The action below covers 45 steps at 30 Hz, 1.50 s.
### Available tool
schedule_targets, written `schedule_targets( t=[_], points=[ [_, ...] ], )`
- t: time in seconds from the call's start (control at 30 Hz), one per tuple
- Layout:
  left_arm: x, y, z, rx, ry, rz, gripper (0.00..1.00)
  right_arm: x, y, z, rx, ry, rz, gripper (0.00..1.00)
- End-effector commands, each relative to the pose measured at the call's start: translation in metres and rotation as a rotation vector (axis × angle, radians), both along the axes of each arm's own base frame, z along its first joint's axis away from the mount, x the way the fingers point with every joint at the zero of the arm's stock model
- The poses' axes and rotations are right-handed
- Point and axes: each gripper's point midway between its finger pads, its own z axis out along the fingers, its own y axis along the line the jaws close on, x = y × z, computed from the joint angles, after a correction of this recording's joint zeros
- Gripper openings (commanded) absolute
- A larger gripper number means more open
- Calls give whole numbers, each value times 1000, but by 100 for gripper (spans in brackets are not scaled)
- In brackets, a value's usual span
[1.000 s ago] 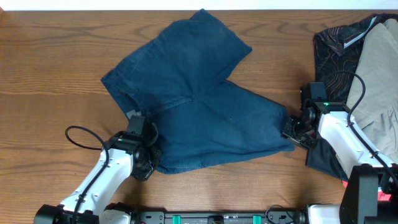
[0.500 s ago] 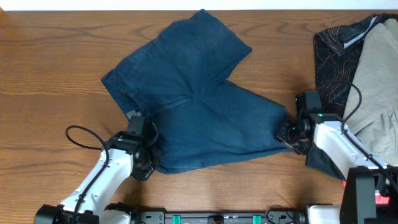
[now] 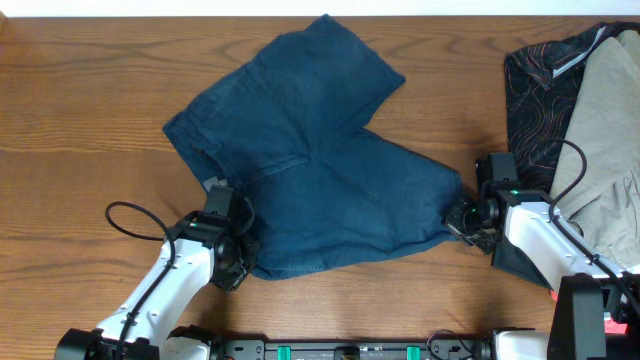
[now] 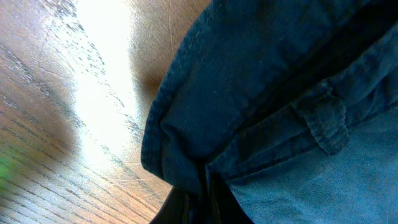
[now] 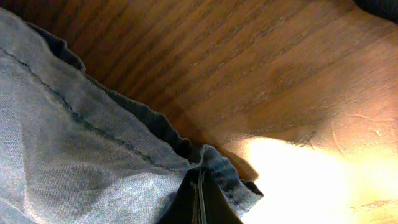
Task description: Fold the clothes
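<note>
The dark navy denim shorts (image 3: 320, 170) lie spread on the wooden table, one leg towards the back, the other towards the right. My left gripper (image 3: 238, 258) is shut on the waistband corner at the shorts' front left; in the left wrist view the jaws (image 4: 199, 208) pinch a fold of blue cloth below a belt loop (image 4: 323, 121). My right gripper (image 3: 462, 222) is shut on the hem corner of the right leg; in the right wrist view the closed jaws (image 5: 199, 196) hold the stitched hem (image 5: 143, 124) just above the table.
A pile of other clothes lies at the right edge: a black swirl-patterned piece (image 3: 535, 90) and a khaki piece (image 3: 600, 130), close behind my right arm. A bit of red (image 3: 615, 312) shows at the lower right. The left arm's cable (image 3: 125, 218) loops over the table.
My right gripper has moved a little left and towards the front and down, and has shut on the hem corner. The left arm has not moved.
</note>
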Motion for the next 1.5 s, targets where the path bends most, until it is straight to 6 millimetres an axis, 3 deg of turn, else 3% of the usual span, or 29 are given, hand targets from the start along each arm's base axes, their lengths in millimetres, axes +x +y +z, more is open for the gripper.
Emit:
schedule_targets(
  t=[0.0, 0.13, 0.27, 0.37, 0.47, 0.5, 0.53, 0.57, 0.63, 0.9, 0.93, 1.3, 1.4, 1.47],
  points=[
    [-19, 11, -10, 54, 62, -47, 6, -17, -2, -13, -8, 65, -4, 2],
    [-10, 9, 6, 50, 24, -113, 6, -5, -14, 3, -13, 26, 3, 1],
    [4, 6, 32, 41, -57, -160, 6, 8, -26, 35, -23, -39, 48, 1],
    [12, 4, 47, 31, -127, -164, 6, 8, -27, 60, -27, -50, 62, 1],
    [12, 4, 53, 27, -157, -163, 6, 2, -23, 69, -6, -48, 64, 1],
    [12, 4, 54, 27, -159, -162, 6, -1, -22, 70, 3, -42, 66, 4],
    [11, 4, 54, 27, -159, -162, 6, -5, -19, 70, 16, -27, 68, 21],
    [11, 5, 54, 27, -155, -163, 6, -11, -16, 70, 32, -5, 70, 38],
    [9, 5, 53, 29, -144, -163, 6, -23, -13, 67, 49, 41, 70, 52],
    [7, 5, 50, 31, -130, -163, 6, -60, -4, 39, 105, 165, 3, 56],
    [7, 5, 50, 31, -130, -163, 6, -62, -3, 34, 112, 167, -10, 60],
    [8, 5, 50, 31, -130, -163, 6, -55, 4, -1, 157, 65, -76, 63],
    [7, 5, 50, 31, -130, -163, 6, -54, 4, -7, 158, 47, -91, 60],
    [7, 5, 50, 31, -130, -163, 6, -54, 4, -10, 158, 39, -92, 51]
  ],
)
